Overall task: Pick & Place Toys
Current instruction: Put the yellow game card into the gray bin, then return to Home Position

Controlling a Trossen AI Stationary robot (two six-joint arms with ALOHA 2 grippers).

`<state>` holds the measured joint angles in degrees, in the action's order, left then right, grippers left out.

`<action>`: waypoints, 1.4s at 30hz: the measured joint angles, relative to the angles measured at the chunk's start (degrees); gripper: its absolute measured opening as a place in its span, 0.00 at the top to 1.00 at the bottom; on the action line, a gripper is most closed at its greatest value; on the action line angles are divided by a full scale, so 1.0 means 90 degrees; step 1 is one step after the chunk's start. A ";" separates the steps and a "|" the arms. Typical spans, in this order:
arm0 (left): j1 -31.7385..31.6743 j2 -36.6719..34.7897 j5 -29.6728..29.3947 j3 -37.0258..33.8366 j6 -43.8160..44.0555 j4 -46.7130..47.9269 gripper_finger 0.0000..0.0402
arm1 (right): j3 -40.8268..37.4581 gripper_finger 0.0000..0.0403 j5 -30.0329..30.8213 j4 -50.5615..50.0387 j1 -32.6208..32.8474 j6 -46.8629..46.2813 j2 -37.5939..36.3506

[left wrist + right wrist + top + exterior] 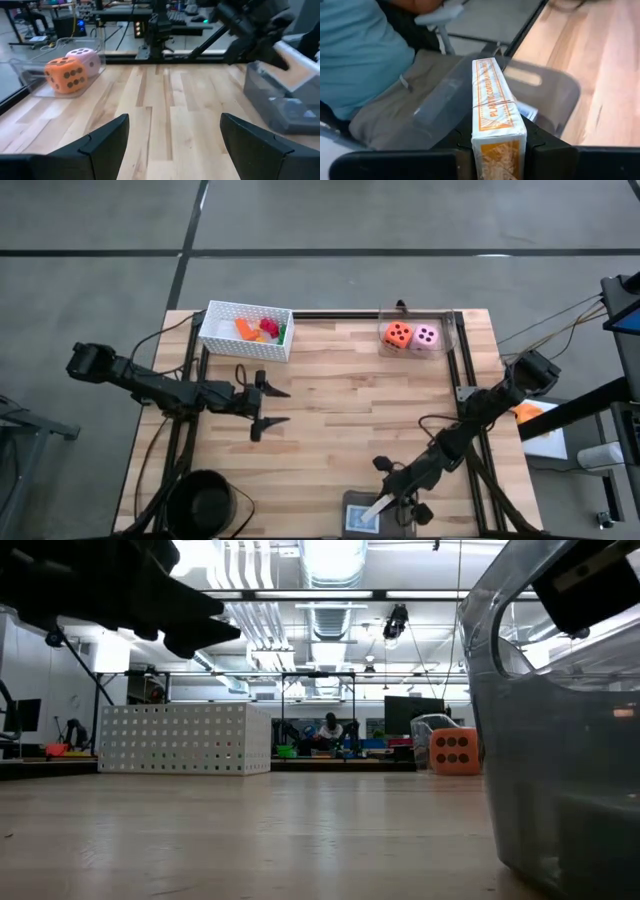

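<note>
Two dark fingers of the right gripper are clenched on the broad faces of a peach-and-white card box, which is held on edge between them. In the high view this gripper is seen at the near edge of the wooden table, the pale box slanting down over a clear grey tray. A blue card box is seen lying flat inside that tray. Beyond the tray's rim, a seated person's light blue top and grey trousers are visible in the right wrist view.

The left gripper is held released, its two fingers spread wide with nothing between them, above bare boards in the left half of the table. It is pointed across the table toward the right side.

Farther out, a white perforated basket is set at the far left corner of the table, with small bricks inside: orange, red and green can be made out. At the far right, an orange die and a pink die are seen side by side, touching, inside a clear container. The same pair, orange die in front, is shown in the left wrist view.
</note>
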<state>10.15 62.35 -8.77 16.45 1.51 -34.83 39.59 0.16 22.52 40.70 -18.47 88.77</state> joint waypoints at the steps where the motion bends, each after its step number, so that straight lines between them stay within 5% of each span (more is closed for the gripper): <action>1: 0.0000 0.0000 -0.0062 0.0000 -0.0004 0.0055 0.22 | 0.0117 0.85 0.0000 -0.0211 0.0012 -0.0100 0.0048; 7: 0.0000 0.0000 -0.0224 0.0000 -0.0003 0.0260 0.22 | 0.0521 0.84 -0.0002 -0.1246 0.0027 -0.0661 0.0163; 16: 0.0000 0.0000 -0.0221 0.0000 -0.0002 0.0276 0.22 | 0.0498 0.41 0.0011 -0.1200 0.0026 -0.0999 0.0137; 22: 0.0000 0.0000 -0.0221 0.0005 0.0001 0.0305 0.22 | 0.0472 0.25 0.0090 -0.1161 0.0023 -0.1006 0.0141; 28: 0.0000 0.0000 -0.0221 0.0005 0.0000 0.0461 0.22 | 0.0481 0.18 0.0149 -0.1047 -0.0041 -0.0437 -0.0077; 33: -0.0085 -0.0058 -0.0602 0.0005 -0.0036 0.0519 0.22 | 0.0517 0.16 0.1073 -0.1128 -0.0253 0.0373 -0.0675; 37: -0.0162 -0.0268 -0.1079 0.0005 0.0658 0.0631 0.22 | 0.0478 0.16 0.1501 -0.1575 -0.0437 -0.0244 -0.1321; 42: -0.0168 -0.0919 0.0130 0.0002 0.0104 0.1080 0.22 | 0.0102 0.16 0.0673 -0.0762 -0.0430 0.1188 -0.2030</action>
<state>8.64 54.07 -7.60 16.47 2.45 -25.11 40.50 6.22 15.67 36.83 -7.78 70.50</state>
